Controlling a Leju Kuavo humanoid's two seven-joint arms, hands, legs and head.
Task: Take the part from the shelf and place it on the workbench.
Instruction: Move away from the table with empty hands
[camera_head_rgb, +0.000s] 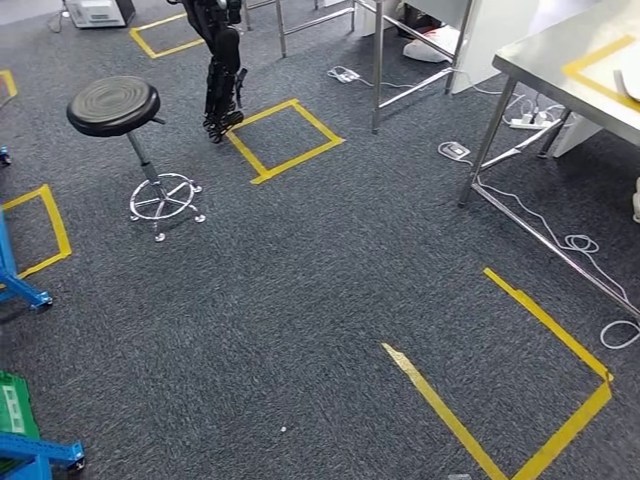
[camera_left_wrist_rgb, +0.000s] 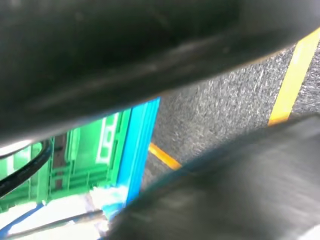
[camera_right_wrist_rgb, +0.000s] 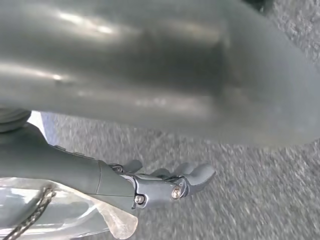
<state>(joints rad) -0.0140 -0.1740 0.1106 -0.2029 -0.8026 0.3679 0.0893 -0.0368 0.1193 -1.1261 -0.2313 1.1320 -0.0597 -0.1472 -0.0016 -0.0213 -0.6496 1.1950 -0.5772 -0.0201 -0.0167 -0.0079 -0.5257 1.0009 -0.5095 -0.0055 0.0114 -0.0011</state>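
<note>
Head view: grey carpet marked with yellow tape squares spreads below the robot. A black stool on a chrome base stands at upper left, just beside the dark legs of another robot at the corner of a tape square. A steel worktop with a yellow outline on its surface juts in at upper right, white cables trailing on the floor beneath it. Blue shelf feet and a green crate sit along the left edge.

Left wrist view: dark, blurred surfaces crowd the frame; between them show a green crate, a blue upright, carpet and yellow tape. Whether the left hand is open or closed cannot be told.

Right wrist view: the right hand hangs over the carpet, its dark fingers extended side by side. A clear plastic bag lies against the underside of the hand, something chain-like inside it; whether this is the part, and whether the fingers grip the bag, cannot be told.
</note>
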